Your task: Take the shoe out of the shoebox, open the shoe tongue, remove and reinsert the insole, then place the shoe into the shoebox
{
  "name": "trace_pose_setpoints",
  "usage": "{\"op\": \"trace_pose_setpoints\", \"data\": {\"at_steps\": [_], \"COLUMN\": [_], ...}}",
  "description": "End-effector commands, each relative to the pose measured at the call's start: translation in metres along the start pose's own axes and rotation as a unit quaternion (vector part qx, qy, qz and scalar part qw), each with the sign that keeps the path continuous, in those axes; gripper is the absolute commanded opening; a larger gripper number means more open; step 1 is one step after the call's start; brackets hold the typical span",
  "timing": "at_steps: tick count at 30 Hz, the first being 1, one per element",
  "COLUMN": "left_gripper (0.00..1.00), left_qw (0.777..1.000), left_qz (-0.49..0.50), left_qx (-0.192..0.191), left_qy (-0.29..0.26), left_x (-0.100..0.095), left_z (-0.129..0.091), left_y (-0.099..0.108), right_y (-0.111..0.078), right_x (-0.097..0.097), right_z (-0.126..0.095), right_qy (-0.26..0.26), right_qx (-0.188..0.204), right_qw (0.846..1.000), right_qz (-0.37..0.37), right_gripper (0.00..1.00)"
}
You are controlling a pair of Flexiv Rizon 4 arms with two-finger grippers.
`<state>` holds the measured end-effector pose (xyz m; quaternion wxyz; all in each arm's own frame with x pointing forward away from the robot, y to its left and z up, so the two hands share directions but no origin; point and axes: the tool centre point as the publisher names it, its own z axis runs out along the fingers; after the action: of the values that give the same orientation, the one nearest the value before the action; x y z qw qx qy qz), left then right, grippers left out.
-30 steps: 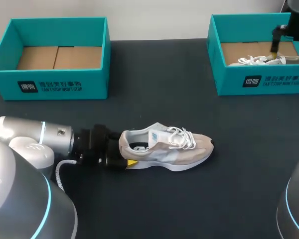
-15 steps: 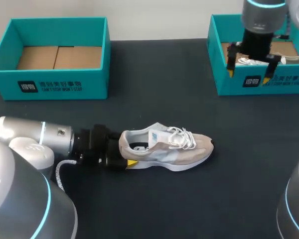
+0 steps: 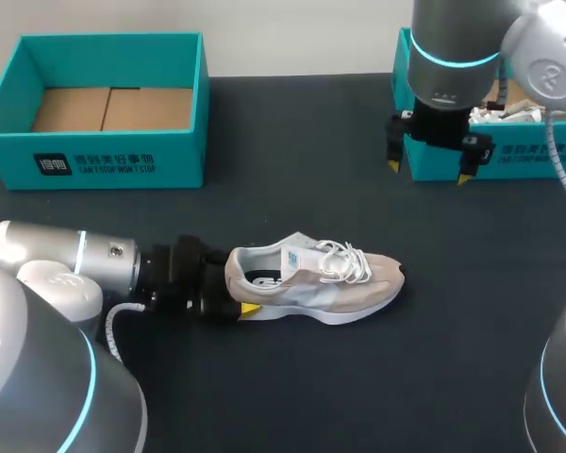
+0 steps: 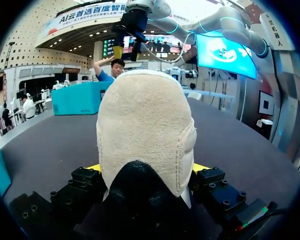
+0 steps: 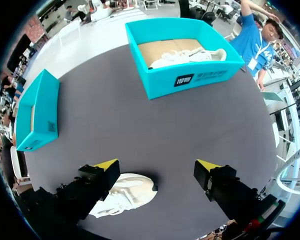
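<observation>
The shoe [image 3: 311, 278] lies on the bench [image 3: 292, 170] at mid-frame, its heel [image 3: 238, 271] clamped in the left claw [image 3: 232, 294]. The right claw [image 3: 429, 171], wide open and empty, hovers upper right; it should descend onto the tongue [image 3: 295, 255], clear of the laces [image 3: 344, 260].

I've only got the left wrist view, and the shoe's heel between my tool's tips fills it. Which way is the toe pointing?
Observer: In the head view the shoe stands on its sole on the table, with its toe toward the view's right.
Operator: Is the left shoebox free?
Observer: The left shoebox shows only its bare cardboard floor.
Operator: And the right shoebox?
Observer: The right shoebox has a second white shoe lying inside it.
</observation>
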<state>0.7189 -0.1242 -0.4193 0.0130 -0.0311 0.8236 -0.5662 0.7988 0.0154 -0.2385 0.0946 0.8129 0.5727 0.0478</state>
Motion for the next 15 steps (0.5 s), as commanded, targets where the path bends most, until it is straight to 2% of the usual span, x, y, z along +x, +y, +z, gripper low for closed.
{"op": "trace_pose_setpoints", "data": {"at_steps": [1,9,11,15], "left_gripper": [0.00,0.00,0.00,0.00], "left_qw": [1.000,1.000,1.000,1.000], "left_qz": [0.000,0.000,0.000,0.000], "left_qx": [-0.002,-0.002,-0.002,-0.002], "left_qy": [0.001,0.001,0.001,0.001], "left_x": [0.000,0.000,0.000,0.000], "left_z": [0.000,0.000,0.000,0.000], "left_y": [0.003,0.003,0.003,0.003], "right_y": [-0.001,-0.001,-0.014,-0.046], "right_x": [-0.003,-0.003,0.012,0.037], "right_z": [0.001,0.001,0.006,0.014], "right_qy": [0.003,0.003,0.016,0.008], "right_qx": [-0.002,-0.002,0.005,0.018], "right_qw": [1.000,1.000,1.000,0.999], "right_qz": [0.000,0.000,-0.022,-0.025], "right_gripper": [1.00,1.00,1.00,1.00]}}
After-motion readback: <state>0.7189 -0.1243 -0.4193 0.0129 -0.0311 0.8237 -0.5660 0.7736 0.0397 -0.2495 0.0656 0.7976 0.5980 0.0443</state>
